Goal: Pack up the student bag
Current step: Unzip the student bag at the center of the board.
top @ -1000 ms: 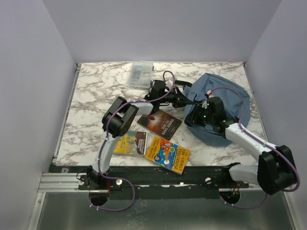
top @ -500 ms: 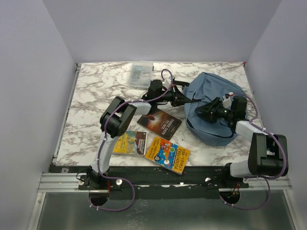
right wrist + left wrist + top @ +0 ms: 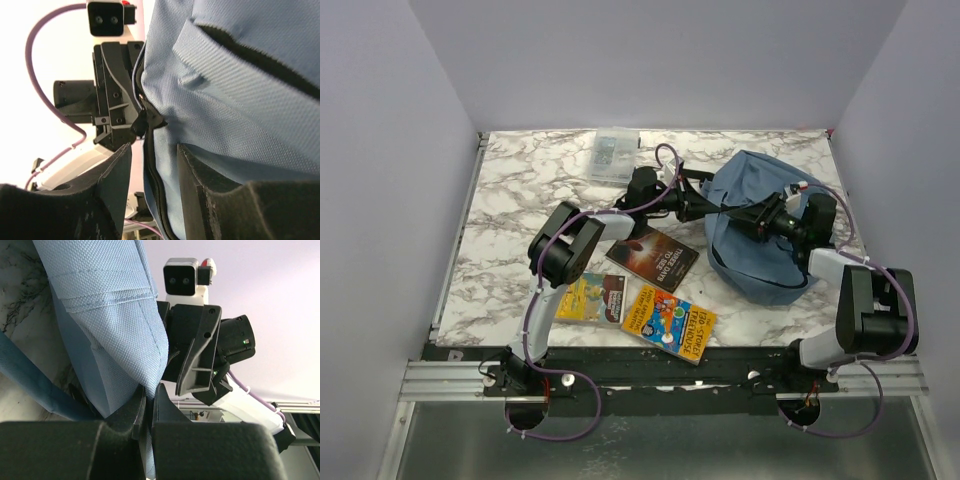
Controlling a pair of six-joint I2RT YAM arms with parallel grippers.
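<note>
Far right on the table (image 3: 520,200): blue bag (image 3: 770,262), slumped and soft, by far the biggest thing there; left of it and nearer, a dark book (image 3: 653,258) and two bright books (image 3: 670,322) (image 3: 593,298), all unpacked; clear box (image 3: 614,155) at the far edge.

Left pincer (image 3: 148,390) clamped tight on a fold of bag cloth at the bag's left edge, lifting it to a peak; right pincer (image 3: 152,150) about half wide, holding nothing, straddling the zip line with the black zip pull (image 3: 141,122) just beyond the fingertips; hard to tell how far the zip is open.

Judged step: opening the zip, packing hardly begun.

To do it well: hold the left pinch firm, to tension the cloth and straighten the zip track; ease the right pincer forward enough to bring the tab squarely between the jaws, not the cloth beside it; close fully before drawing; pull along the line of the zip, away from the left pincer, never across it; go slowly round the curved top.

Risks: catching loose cloth in place of the tab; dragging the whole bag on a slipped left hold; knocking wrists, both being very near each other.
</note>
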